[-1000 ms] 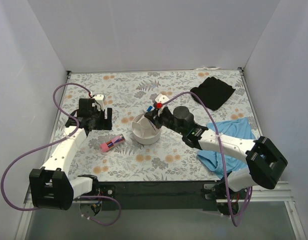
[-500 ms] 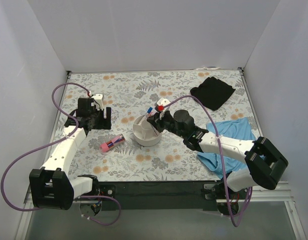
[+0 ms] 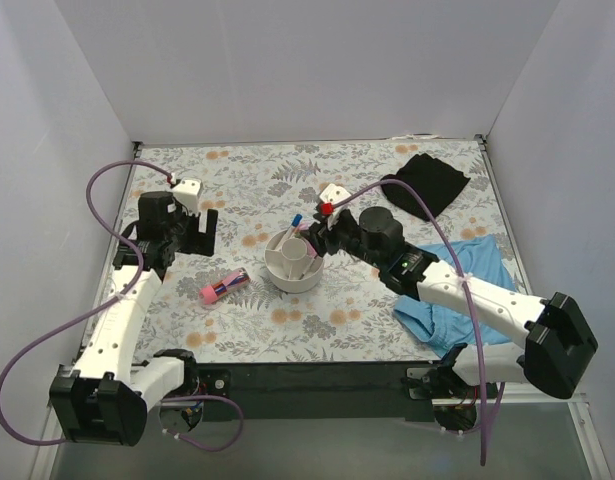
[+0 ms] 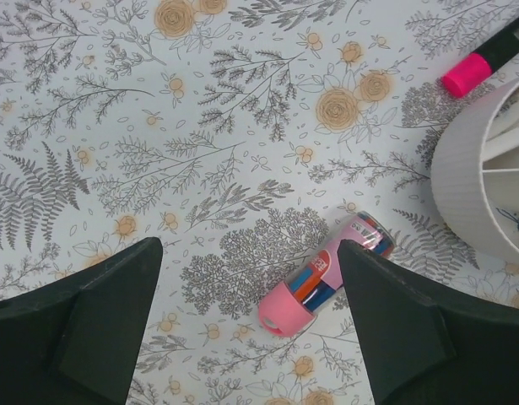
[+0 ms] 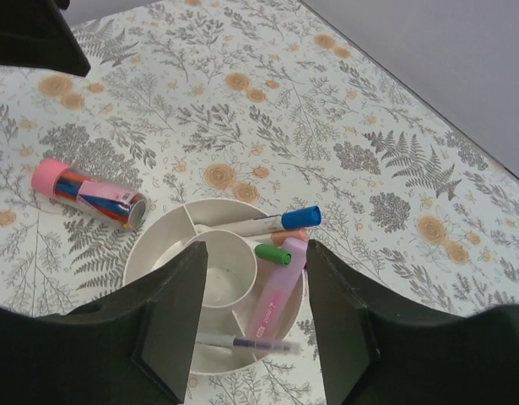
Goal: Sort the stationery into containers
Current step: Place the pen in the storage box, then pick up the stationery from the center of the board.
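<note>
The round white organiser (image 3: 293, 264) stands mid-table. In the right wrist view its rim (image 5: 149, 245) rings a blue-capped marker (image 5: 267, 223), a green-capped marker (image 5: 273, 253), a pale pink pen (image 5: 278, 304) and a thin pen (image 5: 242, 343). My right gripper (image 3: 313, 240) (image 5: 257, 249) hovers open over it, holding nothing. A stubby pink case (image 3: 224, 286) (image 4: 322, 274) (image 5: 89, 190) lies on the table left of the organiser (image 4: 478, 194). My left gripper (image 3: 180, 240) (image 4: 248, 245) hangs open above and behind the case, empty. A pink-tipped dark marker (image 4: 478, 63) lies beyond the organiser.
A black cloth (image 3: 427, 183) lies at the back right and a blue cloth (image 3: 465, 268) at the right, partly under my right arm. White walls close in the table on three sides.
My right gripper has opened and drawn back up from the organiser. My left arm has risen and its jaws have spread a little wider.
</note>
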Robot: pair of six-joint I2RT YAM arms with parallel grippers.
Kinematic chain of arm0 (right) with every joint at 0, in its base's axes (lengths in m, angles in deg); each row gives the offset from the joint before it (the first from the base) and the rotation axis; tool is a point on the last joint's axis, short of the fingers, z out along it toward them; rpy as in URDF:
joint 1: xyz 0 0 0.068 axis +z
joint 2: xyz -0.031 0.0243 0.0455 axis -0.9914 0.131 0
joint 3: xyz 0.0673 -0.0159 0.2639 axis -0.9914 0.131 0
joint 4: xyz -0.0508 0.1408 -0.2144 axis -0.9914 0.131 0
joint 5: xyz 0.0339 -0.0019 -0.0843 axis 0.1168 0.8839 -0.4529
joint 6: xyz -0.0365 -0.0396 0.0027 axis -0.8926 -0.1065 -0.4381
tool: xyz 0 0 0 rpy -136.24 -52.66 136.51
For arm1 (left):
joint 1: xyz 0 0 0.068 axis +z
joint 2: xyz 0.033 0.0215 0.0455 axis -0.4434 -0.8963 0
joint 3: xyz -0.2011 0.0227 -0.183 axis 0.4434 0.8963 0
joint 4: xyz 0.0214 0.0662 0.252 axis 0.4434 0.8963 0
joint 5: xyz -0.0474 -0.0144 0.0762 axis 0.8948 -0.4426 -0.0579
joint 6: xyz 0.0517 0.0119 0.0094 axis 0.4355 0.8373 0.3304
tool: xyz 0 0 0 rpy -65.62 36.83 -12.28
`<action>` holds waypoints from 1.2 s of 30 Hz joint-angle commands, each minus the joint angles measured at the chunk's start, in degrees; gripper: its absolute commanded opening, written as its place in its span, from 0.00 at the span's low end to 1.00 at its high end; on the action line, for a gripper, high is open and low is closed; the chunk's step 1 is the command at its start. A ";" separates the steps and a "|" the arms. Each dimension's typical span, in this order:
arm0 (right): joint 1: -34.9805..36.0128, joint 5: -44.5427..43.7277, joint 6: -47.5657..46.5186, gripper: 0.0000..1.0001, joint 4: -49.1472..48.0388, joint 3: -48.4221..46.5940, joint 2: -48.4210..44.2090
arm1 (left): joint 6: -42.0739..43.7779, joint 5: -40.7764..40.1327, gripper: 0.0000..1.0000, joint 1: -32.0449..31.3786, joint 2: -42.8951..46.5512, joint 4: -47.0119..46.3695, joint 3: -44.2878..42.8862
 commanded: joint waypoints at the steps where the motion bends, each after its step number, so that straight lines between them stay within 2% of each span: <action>1: -0.01 11.13 -9.64 0.62 11.18 -8.83 -0.23 | 7.49 7.66 0.86 0.98 2.97 7.55 -3.74; 2: -0.09 14.58 -11.84 0.63 17.56 -11.12 0.56 | 8.74 8.55 0.86 1.24 3.32 8.69 -3.66; 4: -0.09 22.82 -17.30 0.65 23.92 -15.26 4.32 | 9.11 6.63 0.87 3.60 5.07 8.19 -3.40; 5: 0.08 25.22 -19.31 0.66 27.17 -21.02 6.26 | 9.11 6.62 0.88 6.14 5.51 7.66 -3.48; 6: 0.26 28.56 -21.60 0.68 34.42 -24.04 10.81 | 9.19 8.19 0.88 11.21 5.78 6.78 -3.39; 9: 0.87 30.61 -22.58 0.71 37.66 -31.00 15.93 | 8.04 6.97 0.88 13.81 5.34 8.95 -3.04; 10: 1.66 30.44 -23.11 0.71 37.92 -32.14 16.91 | 9.36 10.45 0.87 13.72 5.52 10.54 -2.87; 11: 2.01 29.91 -23.03 0.71 38.36 -33.28 17.88 | 14.07 13.10 0.86 13.46 6.56 12.12 -2.08; 13: 2.28 28.42 -21.80 0.71 39.76 -36.98 20.16 | 24.34 22.73 0.82 10.22 6.92 23.34 -1.37; 15: 2.28 27.28 -21.70 0.70 40.91 -38.82 21.22 | 33.13 23.67 0.81 8.02 7.62 29.59 1.25; 17: 2.28 26.57 -22.23 0.71 41.35 -38.83 21.14 | 38.62 22.63 0.78 7.57 7.98 32.08 4.41; 24: 2.37 25.34 -22.23 0.71 41.09 -38.48 20.96 | 39.25 16.82 0.78 5.38 6.75 23.84 9.51; 31: 2.37 23.75 -23.02 0.70 41.09 -38.13 20.52 | 38.47 15.24 0.78 3.98 3.50 14.08 14.88; 36: 2.37 23.75 -22.59 0.70 41.00 -38.04 20.61 | 36.71 15.32 0.73 2.65 -1.59 7.84 15.86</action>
